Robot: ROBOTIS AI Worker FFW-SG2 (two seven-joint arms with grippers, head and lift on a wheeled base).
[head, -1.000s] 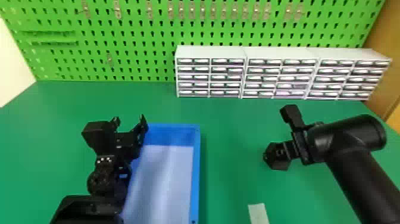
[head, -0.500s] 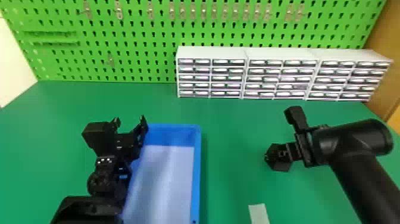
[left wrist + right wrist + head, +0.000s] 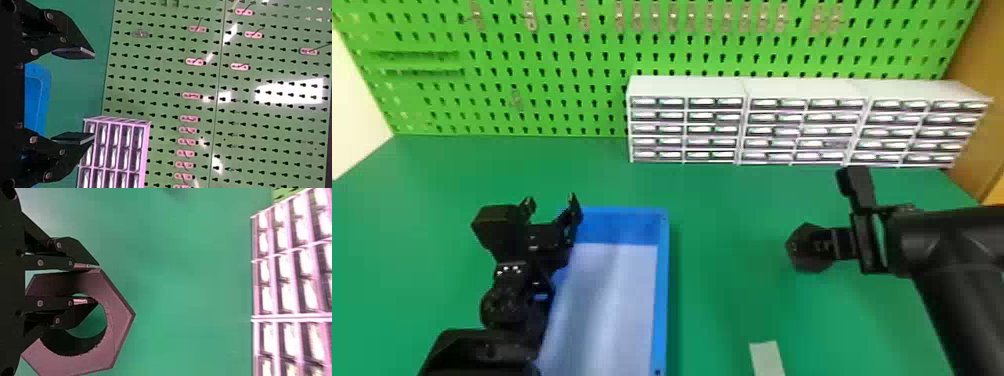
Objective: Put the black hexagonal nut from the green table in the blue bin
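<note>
head view: right gripper (image 3: pixel 824 244) is at the black hexagonal nut (image 3: pixel 800 258), over the green tabletop (image 3: pixel 722 220), right of the blue bin (image 3: pixel 661 285) and well apart from it. nut is outside the bin. height over the tabletop: can't tell.

right wrist view: jaws drawn in on the nut, only the thickness of its ring wall between them. one finger lies along the outside of the wall, the other goes into the round hole. so it's gripped by one side of the ring, the rest of the hexagon sticking out past that second finger. open face of the hole is towards the camera, green showing through.

left gripper (image 3: pixel 552 201): at the left side of the bin, near its far left corner, with the arm behind it covering part of the left wall. left wrist view has its jaws wide apart, holding nothing.

rest: white drawer units (image 3: pixel 687 86) side by side at the back of the tabletop, against the green pegboard (image 3: pixel 572 65). metal hooks (image 3: pixel 673 16) in a row on the board. pale strip (image 3: pixel 766 356) on the tabletop at the near edge of the view, between bin and right arm.
</note>
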